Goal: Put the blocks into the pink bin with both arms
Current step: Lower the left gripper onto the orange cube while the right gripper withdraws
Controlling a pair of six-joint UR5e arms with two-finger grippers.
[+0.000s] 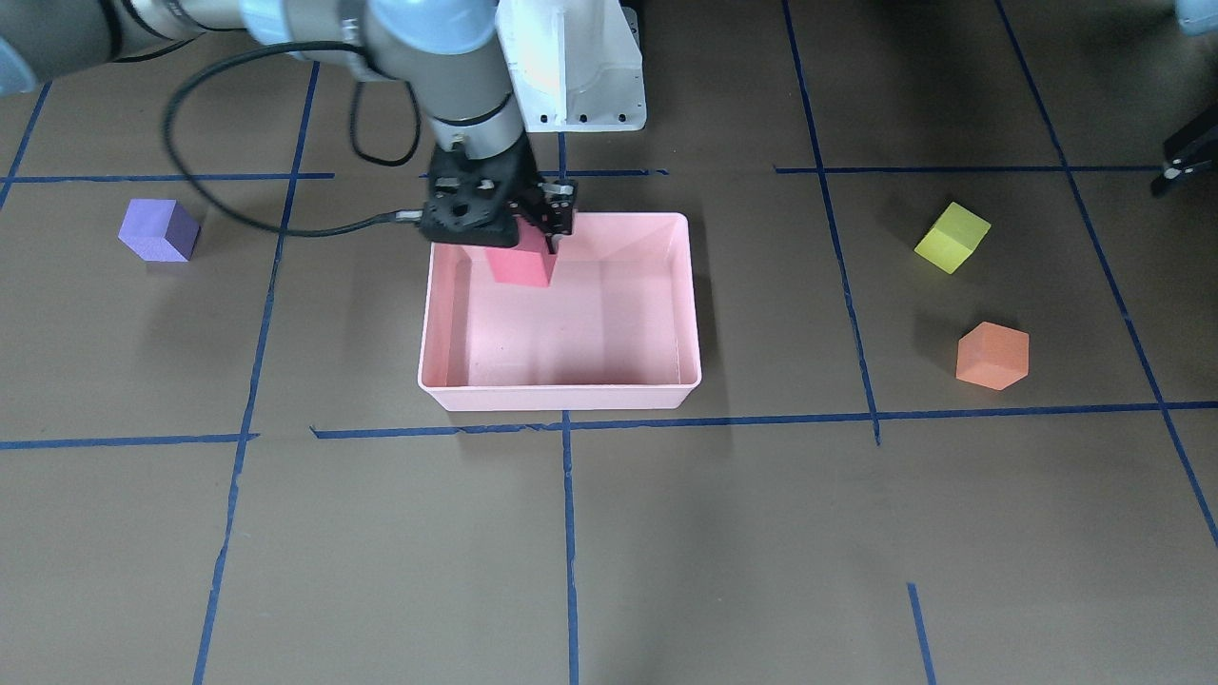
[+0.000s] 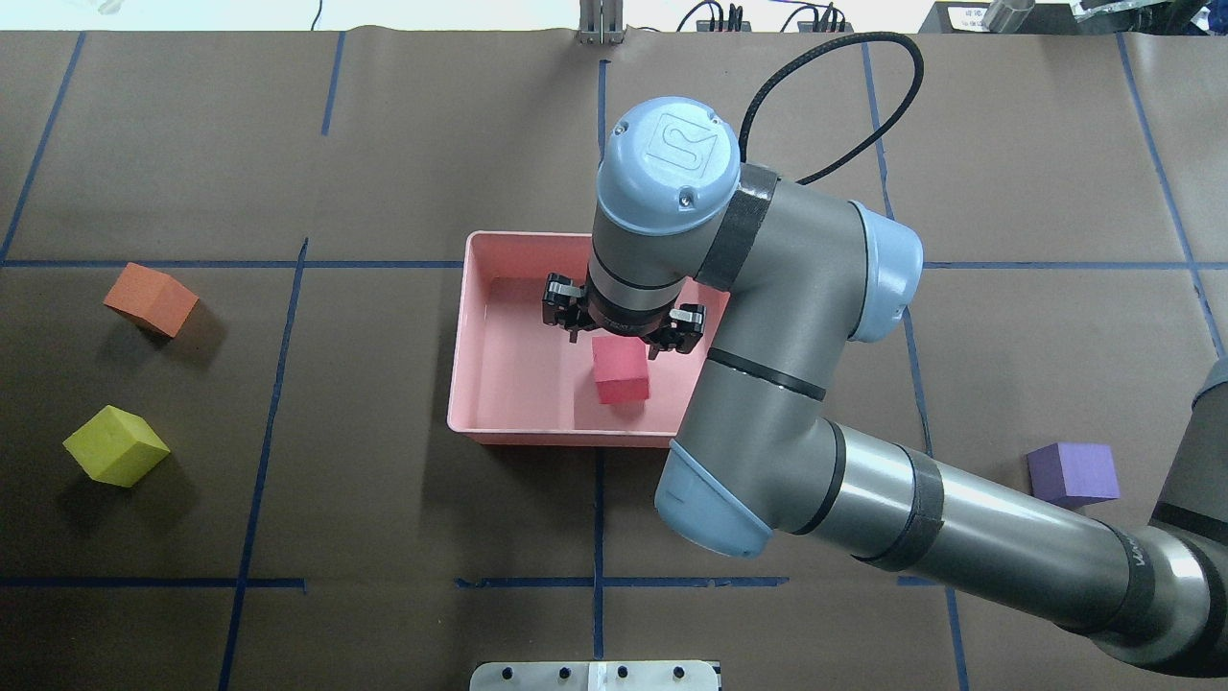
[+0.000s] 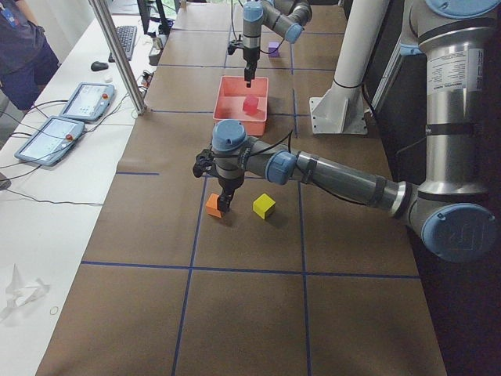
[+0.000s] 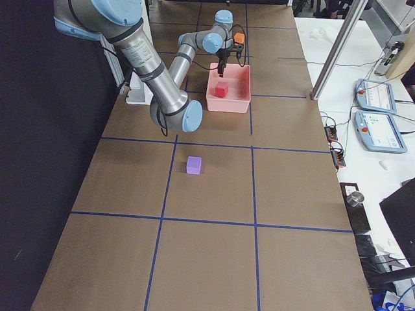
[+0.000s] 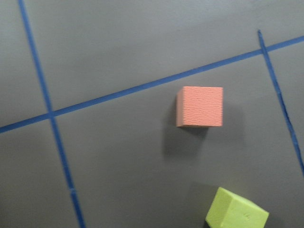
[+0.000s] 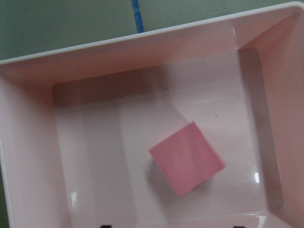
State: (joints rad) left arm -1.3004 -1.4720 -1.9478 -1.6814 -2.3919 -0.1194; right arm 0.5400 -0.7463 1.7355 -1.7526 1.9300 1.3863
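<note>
The pink bin [image 1: 561, 395] stands mid-table and shows in the overhead view [image 2: 518, 437]. The red-pink block [image 2: 621, 371] lies inside it, free of the fingers, as the right wrist view [image 6: 187, 164] shows. My right gripper [image 2: 624, 334] hangs open just above that block. The purple block [image 1: 157, 230] sits on the table on my right side. The orange block [image 5: 199, 106] and the yellow-green block [image 5: 237, 209] sit on my left side. My left gripper [image 3: 223, 204] hovers over the orange block [image 3: 213, 205]; it is wide open.
The white pedestal base [image 1: 580, 67] stands just behind the bin. Blue tape lines cross the brown table. A side table with tablets [image 3: 82, 102], a metal post [image 3: 117, 55] and a person [image 3: 19, 47] lie beyond the far edge.
</note>
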